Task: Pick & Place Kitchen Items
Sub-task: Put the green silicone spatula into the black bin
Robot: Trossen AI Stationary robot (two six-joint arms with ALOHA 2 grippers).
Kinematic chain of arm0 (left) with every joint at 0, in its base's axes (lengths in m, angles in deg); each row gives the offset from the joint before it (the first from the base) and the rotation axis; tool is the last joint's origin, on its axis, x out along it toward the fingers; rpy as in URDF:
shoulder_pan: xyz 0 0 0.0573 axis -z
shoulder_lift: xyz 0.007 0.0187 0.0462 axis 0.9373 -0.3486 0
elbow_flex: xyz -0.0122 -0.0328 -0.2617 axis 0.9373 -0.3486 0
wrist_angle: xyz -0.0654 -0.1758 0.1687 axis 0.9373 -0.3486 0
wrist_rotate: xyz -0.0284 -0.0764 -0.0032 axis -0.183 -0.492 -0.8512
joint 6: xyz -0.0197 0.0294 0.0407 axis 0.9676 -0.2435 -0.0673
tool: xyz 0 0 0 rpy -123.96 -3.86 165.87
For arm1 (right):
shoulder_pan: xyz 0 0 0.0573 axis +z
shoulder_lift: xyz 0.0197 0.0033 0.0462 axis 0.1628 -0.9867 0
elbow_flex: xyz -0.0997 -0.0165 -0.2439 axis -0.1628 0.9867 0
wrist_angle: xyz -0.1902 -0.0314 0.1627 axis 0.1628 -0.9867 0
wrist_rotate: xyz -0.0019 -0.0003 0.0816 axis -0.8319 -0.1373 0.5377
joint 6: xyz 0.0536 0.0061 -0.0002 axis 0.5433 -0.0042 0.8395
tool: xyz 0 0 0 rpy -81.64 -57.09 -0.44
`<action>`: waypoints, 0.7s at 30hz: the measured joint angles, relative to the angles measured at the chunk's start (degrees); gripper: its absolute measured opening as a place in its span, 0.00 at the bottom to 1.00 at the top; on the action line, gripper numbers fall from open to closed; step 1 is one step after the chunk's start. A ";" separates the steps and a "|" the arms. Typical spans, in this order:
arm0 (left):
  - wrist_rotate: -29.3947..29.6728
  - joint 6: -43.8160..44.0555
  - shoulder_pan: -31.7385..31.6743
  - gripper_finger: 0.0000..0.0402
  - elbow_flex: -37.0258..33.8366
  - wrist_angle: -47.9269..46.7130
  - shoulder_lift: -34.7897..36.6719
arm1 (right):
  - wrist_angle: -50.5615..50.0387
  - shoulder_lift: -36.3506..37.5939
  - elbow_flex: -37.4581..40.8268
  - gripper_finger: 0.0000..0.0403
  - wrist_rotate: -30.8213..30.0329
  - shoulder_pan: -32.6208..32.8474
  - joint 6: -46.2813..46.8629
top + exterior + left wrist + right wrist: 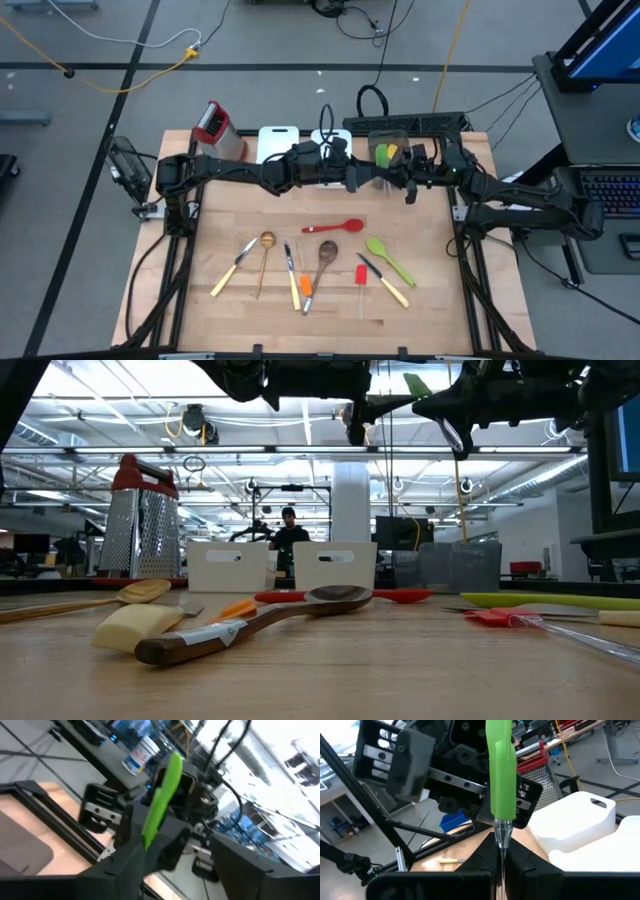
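The right gripper [501,851] pinched the green spatula [500,770] by its thin clear plastic shank, aloft near the table's twelve o'clock edge; the left gripper [150,852] seemed spread. Light, stiff, blade flexible.

green spatula [500,775] raised upright, clear plastic stem pinched (other utensils [325,262] on table)

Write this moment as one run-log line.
right tool: shut on green spatula, raised over table's back | left tool: open, beside spatula
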 joint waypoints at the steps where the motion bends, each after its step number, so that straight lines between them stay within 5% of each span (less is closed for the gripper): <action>1: -1.18 0.13 -0.20 0.62 0.00 -0.08 0.00 | -0.06 0.16 0.00 0.00 -0.04 -0.47 0.05; 6: -4.58 0.21 -0.69 0.68 0.00 -1.53 0.00 | -3.03 0.80 0.00 0.00 -0.79 -3.32 -0.15; 12: -4.83 -3.64 -0.80 0.68 0.00 -4.33 0.04 | -6.84 0.42 0.00 0.00 -9.60 -7.40 -5.48; 21: -5.49 -4.61 -1.37 0.68 0.00 -6.54 0.04 | -10.44 -8.32 0.00 0.00 -14.08 -13.67 -9.15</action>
